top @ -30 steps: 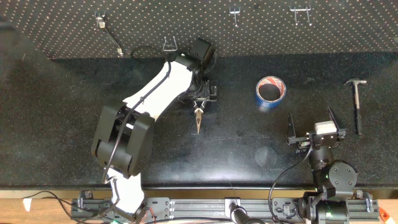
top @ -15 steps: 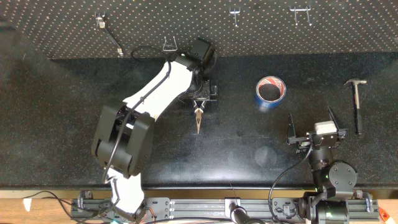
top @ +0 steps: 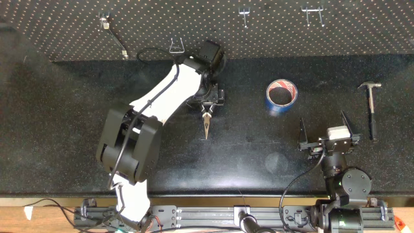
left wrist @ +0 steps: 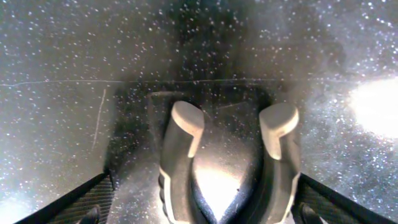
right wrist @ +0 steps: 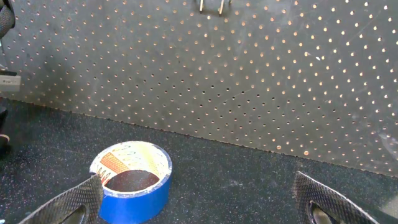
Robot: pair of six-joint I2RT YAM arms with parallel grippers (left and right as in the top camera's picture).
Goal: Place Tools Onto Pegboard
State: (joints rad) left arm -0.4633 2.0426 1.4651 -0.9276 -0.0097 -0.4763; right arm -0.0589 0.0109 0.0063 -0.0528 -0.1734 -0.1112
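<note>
Grey-handled pliers (top: pixel 206 120) lie on the black table, nose pointing toward the arms' bases. My left gripper (top: pixel 209 101) is right over their handles. In the left wrist view the two handles (left wrist: pixel 181 158) stand between my open left gripper (left wrist: pixel 205 208), whose fingers (left wrist: pixel 87 199) flank them with a gap only on the left. A roll of blue tape (top: pixel 282 95) lies at centre right and is also in the right wrist view (right wrist: pixel 132 179). A hammer (top: pixel 371 110) lies at the far right. My right gripper (top: pixel 325 137) rests open near its base, holding nothing.
The pegboard (top: pixel 272 29) runs along the back, with a wire hook (top: pixel 176 46) near the left arm and two more hooks (top: pixel 244 13) (top: pixel 313 13) farther right. A small item with a cable (top: pixel 113 35) hangs at the left.
The left arm has shifted only very slightly over the pliers. The right arm, tape and hammer have not moved.
</note>
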